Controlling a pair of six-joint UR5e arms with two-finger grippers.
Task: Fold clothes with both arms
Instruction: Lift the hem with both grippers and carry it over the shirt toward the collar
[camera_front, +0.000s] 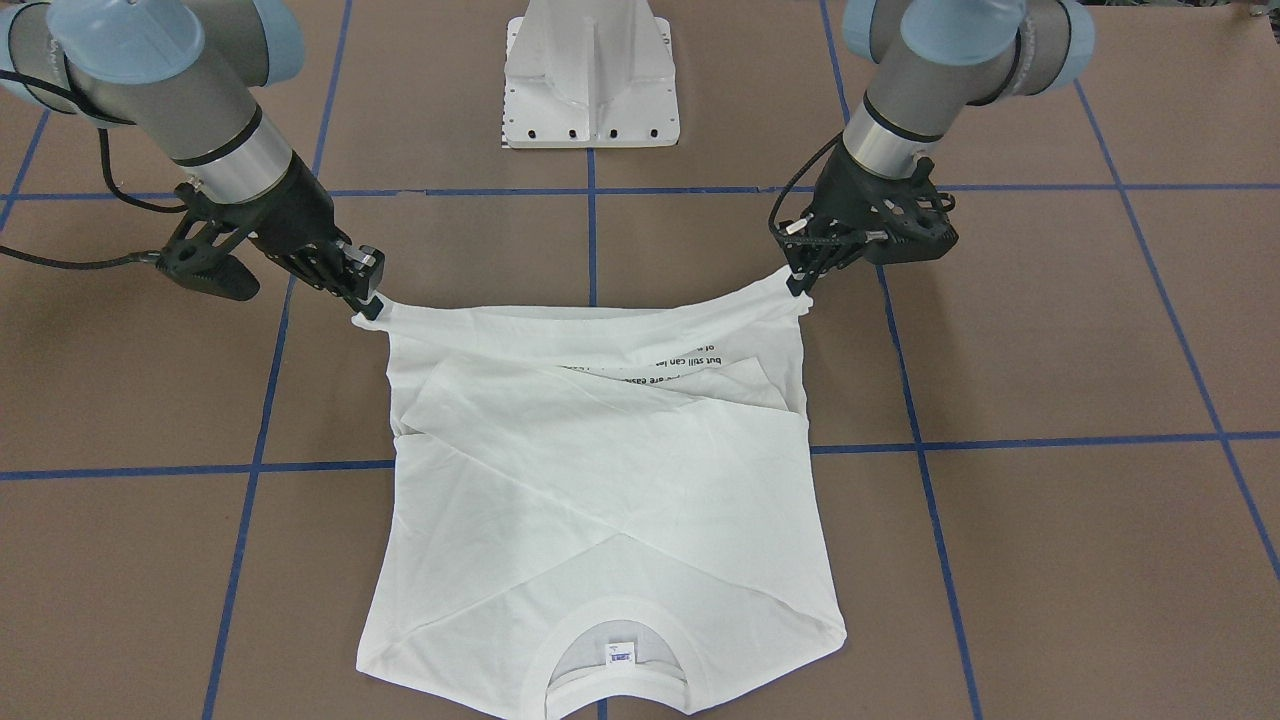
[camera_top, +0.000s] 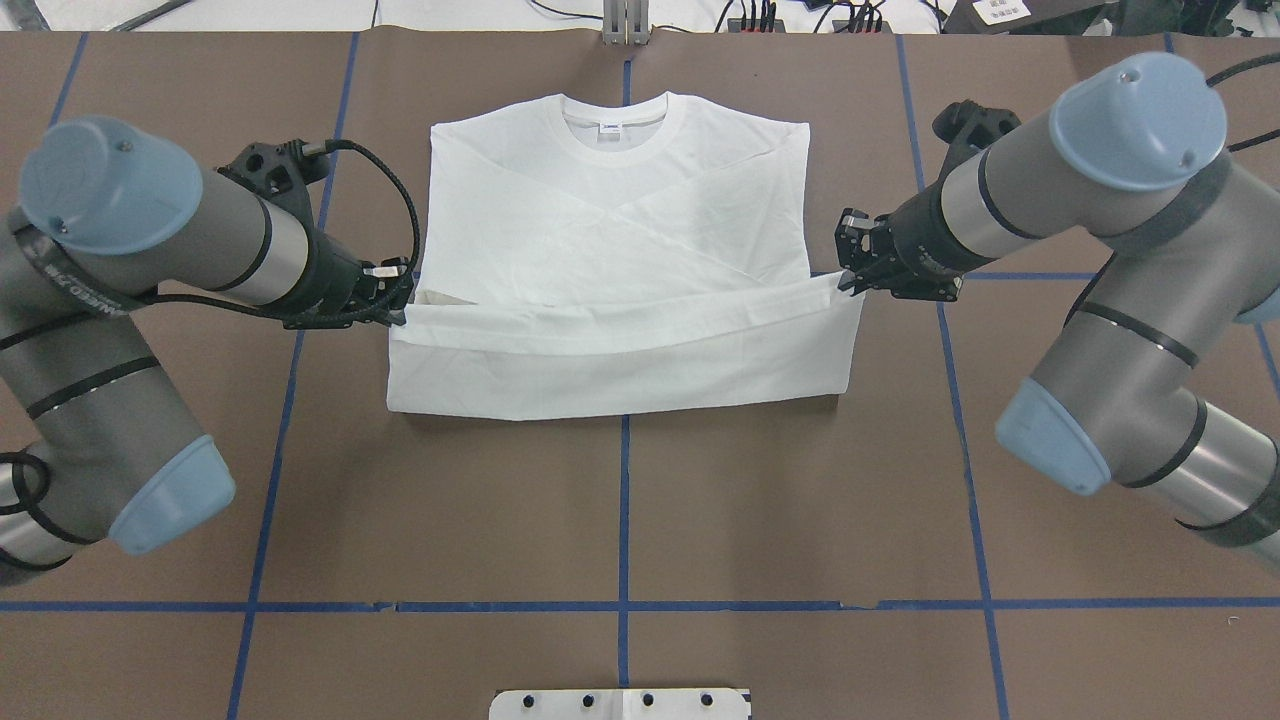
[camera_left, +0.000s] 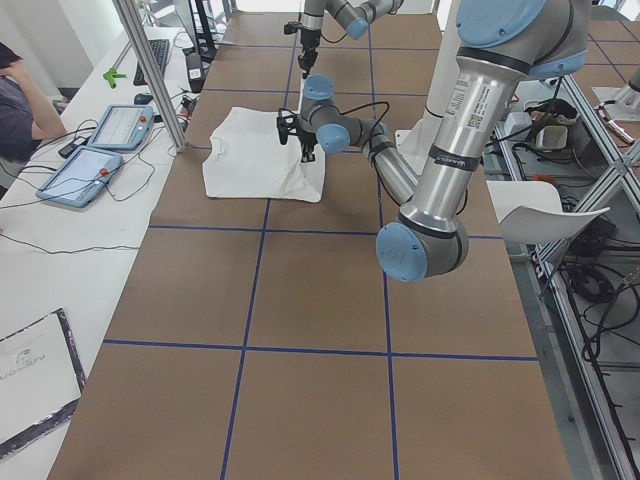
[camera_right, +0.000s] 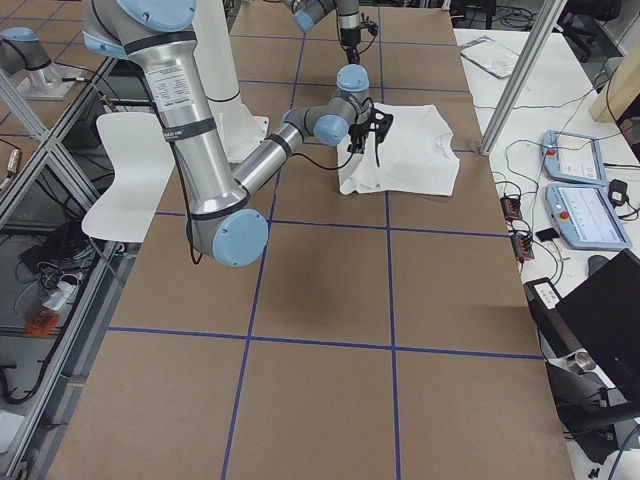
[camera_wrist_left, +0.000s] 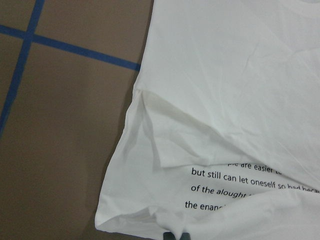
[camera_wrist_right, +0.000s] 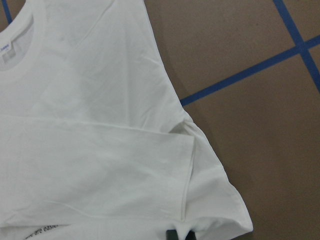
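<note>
The white T-shirt (camera_top: 620, 220) lies on the brown table with its sleeves crossed over the body and its collar (camera_front: 560, 640) at the far side from the robot. The hem edge nearest the robot is raised off the table and stretched between both grippers. My left gripper (camera_top: 405, 310) is shut on one hem corner, and my right gripper (camera_top: 845, 285) is shut on the other. Black printed text (camera_front: 665, 365) shows on the shirt's upper side, and it shows too in the left wrist view on the shirt (camera_wrist_left: 225, 100). The right wrist view looks down on the shirt (camera_wrist_right: 90, 125) near the collar.
The white pedestal base (camera_front: 592, 90) stands behind the shirt on the robot's side. Blue tape lines (camera_top: 624, 500) grid the brown table. A side bench holds tablets (camera_left: 85, 170), a person (camera_left: 20, 100) sits by it, and a metal post (camera_left: 150, 70) rises nearby.
</note>
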